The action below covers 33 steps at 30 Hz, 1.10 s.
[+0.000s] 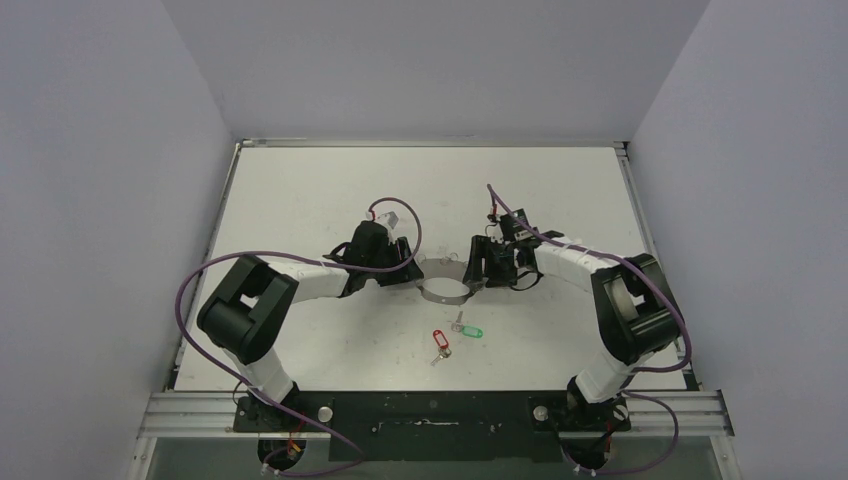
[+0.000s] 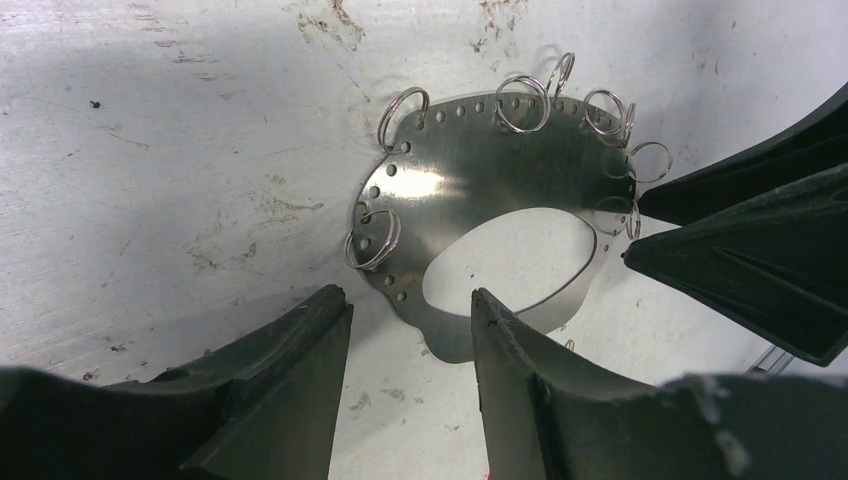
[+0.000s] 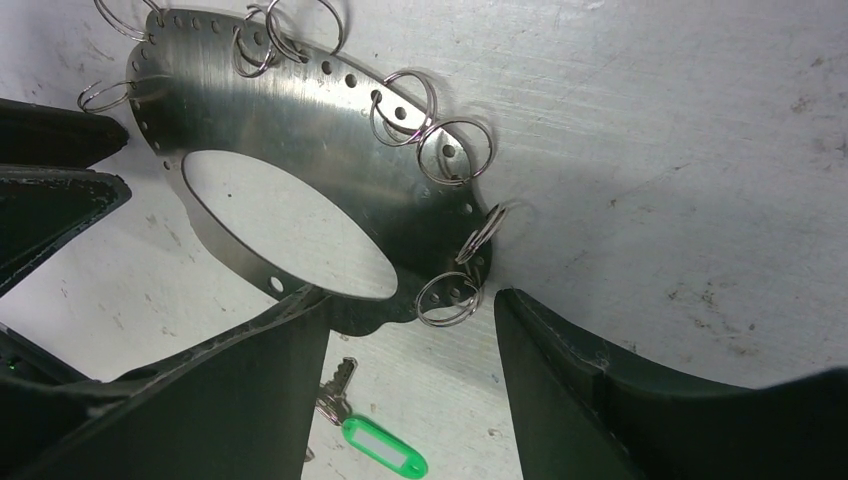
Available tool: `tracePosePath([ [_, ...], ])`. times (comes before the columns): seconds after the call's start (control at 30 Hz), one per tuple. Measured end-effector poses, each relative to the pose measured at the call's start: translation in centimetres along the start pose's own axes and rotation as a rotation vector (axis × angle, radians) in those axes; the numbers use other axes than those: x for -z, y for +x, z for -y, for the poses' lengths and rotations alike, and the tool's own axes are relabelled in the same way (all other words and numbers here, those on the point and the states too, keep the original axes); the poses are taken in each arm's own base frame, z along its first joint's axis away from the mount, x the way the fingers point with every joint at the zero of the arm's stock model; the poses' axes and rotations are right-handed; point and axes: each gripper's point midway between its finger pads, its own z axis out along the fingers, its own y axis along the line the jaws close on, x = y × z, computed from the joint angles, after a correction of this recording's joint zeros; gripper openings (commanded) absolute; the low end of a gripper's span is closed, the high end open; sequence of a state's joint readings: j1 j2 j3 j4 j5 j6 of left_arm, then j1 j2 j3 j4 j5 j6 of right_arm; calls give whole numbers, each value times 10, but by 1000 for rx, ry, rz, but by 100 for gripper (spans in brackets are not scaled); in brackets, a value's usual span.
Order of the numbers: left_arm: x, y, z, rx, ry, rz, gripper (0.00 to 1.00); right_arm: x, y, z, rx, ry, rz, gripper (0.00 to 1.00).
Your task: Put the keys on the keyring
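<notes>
Where it lies flat, perforated brushed-steel keyring (image 2: 480,180)

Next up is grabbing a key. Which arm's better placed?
Right, probably. The green-tagged key shows close to the open right gripper in its wrist view. The view from the left gripper shows the keyring plate but no key; it could steady that.

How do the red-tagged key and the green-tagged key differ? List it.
The red-tagged key lies nearer the arm bases, left of the green-tagged key. Red's tag runs toward the bases; green's tag lies crosswise. Both lie loose on the table, ungripped.
</notes>
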<state>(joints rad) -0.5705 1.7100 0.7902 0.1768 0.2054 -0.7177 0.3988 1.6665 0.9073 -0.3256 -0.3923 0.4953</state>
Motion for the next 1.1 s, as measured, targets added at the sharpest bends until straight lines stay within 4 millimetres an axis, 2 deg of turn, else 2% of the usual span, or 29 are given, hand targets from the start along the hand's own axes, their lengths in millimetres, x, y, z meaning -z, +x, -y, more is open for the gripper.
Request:
tracePosePath([
  [0.43,0,-1,0,0,-3,5,42,-10,-22,0,19,38,8,58],
  [0.63,-5,7,8,-14,22,-11,41,-18,-36,-4,32,35,9,58],
  [0.8,-10,14,23,-40,53,-26,41,-22,-46,-7,38,33,8,59],
  [1.0,-12,28,37,-84,77,-53,41,-24,-52,-8,49,41,3,65],
  [1.1,-11,28,38,-105,77,-45,43,-22,-54,-4,67,71,-2,68],
])
